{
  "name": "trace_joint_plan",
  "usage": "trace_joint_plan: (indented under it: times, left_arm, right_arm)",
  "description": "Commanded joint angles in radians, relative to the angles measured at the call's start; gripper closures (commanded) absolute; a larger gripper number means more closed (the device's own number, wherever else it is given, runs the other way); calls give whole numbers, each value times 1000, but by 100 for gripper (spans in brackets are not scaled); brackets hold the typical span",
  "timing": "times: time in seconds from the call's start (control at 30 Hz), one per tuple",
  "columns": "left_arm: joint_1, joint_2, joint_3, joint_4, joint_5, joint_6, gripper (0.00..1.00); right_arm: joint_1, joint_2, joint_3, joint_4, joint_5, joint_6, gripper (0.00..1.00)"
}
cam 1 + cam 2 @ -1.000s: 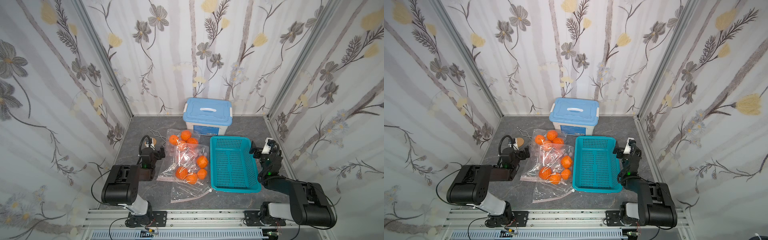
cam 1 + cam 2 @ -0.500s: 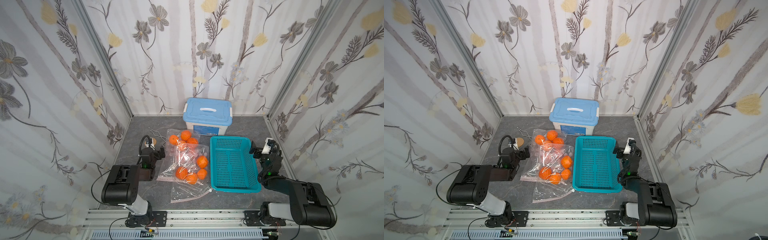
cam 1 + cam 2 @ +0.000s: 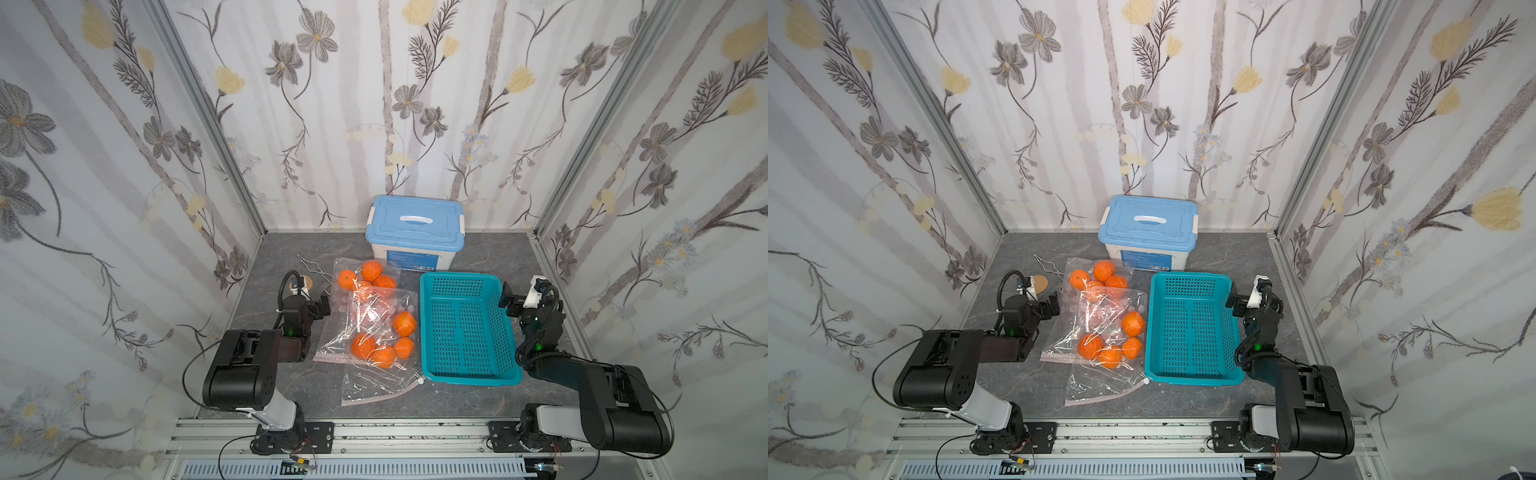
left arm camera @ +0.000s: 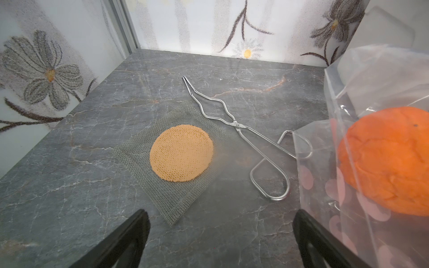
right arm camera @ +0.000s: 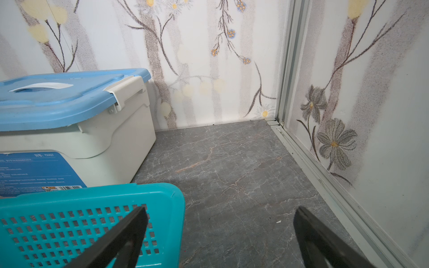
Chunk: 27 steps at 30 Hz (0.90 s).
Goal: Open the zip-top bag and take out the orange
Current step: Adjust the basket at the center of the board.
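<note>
A clear zip-top bag [image 3: 376,320] lies in the middle of the table in both top views, with several oranges [image 3: 405,324] in it. A second bag [image 3: 365,274] with oranges lies behind it, and the first bag's flat, empty mouth end lies in front. My left gripper [image 3: 316,301] rests low just left of the bags, open, with nothing between its fingers. In the left wrist view [image 4: 220,215] the bag [image 4: 371,81] and one orange [image 4: 390,162] sit beside one finger. My right gripper [image 3: 519,297] is open beside the basket, also with nothing in it [image 5: 220,210].
A teal perforated basket [image 3: 428,324] stands right of the bags, its corner [image 5: 162,192] near my right finger. A blue-lidded white box [image 3: 415,226] stands at the back wall. Metal tongs [image 4: 232,120] and a wire gauze square [image 4: 181,153] lie ahead of my left gripper. Walls close three sides.
</note>
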Motion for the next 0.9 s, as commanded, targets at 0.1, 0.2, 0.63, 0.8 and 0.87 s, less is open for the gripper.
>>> trace_joint_plan:
  times: [0.1, 0.2, 0.63, 0.8, 0.87]
  left_arm:
    - [-2, -1, 4, 47, -28, 6, 0]
    - [-12, -62, -37, 80, -167, -37, 0]
    - [-34, -579, 392, -1078, 52, -429, 0]
    - [-82, -674, 434, -1387, 294, -572, 0]
    - [-87, -707, 441, -1491, 328, -571, 0]
  right_arm:
    - [0, -2, 3, 51, -6, 0, 0]
    - [7, -20, 12, 27, 57, 18, 0]
    - [56, -77, 794, -1133, -208, 397, 5]
    - [263, -163, 866, -1319, -74, 379, 1]
    - [338, -216, 851, -1376, 13, 389, 1]
